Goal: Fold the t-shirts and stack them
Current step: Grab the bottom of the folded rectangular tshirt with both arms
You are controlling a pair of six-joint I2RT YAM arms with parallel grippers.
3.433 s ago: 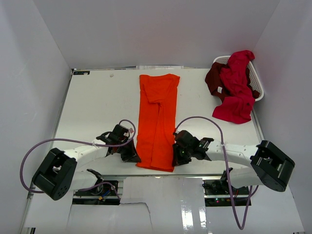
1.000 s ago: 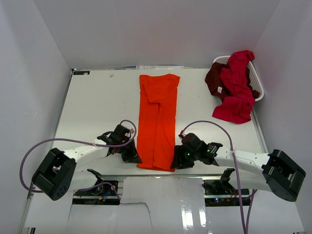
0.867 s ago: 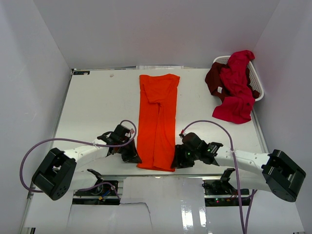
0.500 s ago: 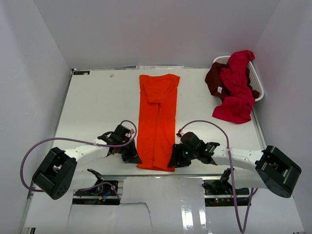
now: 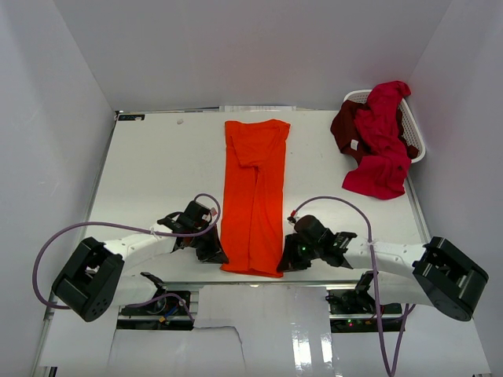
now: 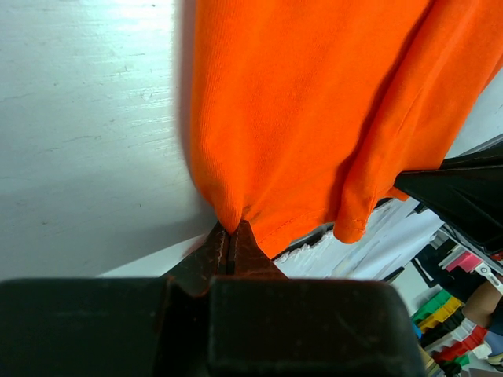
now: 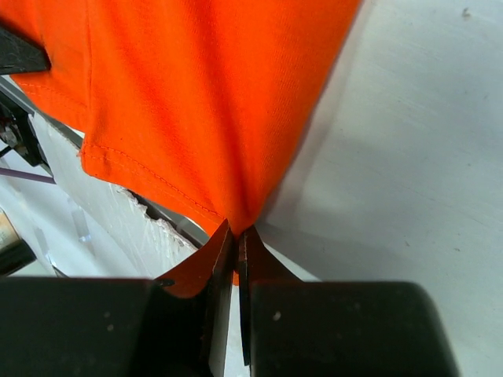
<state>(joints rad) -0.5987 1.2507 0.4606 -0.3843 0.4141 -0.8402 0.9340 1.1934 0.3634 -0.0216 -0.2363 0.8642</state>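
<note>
Moved: my right end effector point(image 7: 234, 236) closed on hem corner of bright orange cloth t-shirt point(image 5: 253, 188).
Left end effector point(image 6: 229, 234): pinching other corner.
Handling: limp, light; hold corners.

No legible text — none anywhere.

You see the orange t-shirt point(image 5: 253, 196) lying as a long narrow strip down the middle of the tabletop point(image 5: 157, 173), its hem at the near edge. Your left gripper point(image 5: 214, 253) sits at the hem's left corner, your right gripper point(image 5: 284, 263) at its right corner. In the far right corner, the crimson t-shirt point(image 5: 381, 137) and the maroon t-shirt point(image 5: 344, 127) spill over the white basket point(image 5: 417, 149).
</note>
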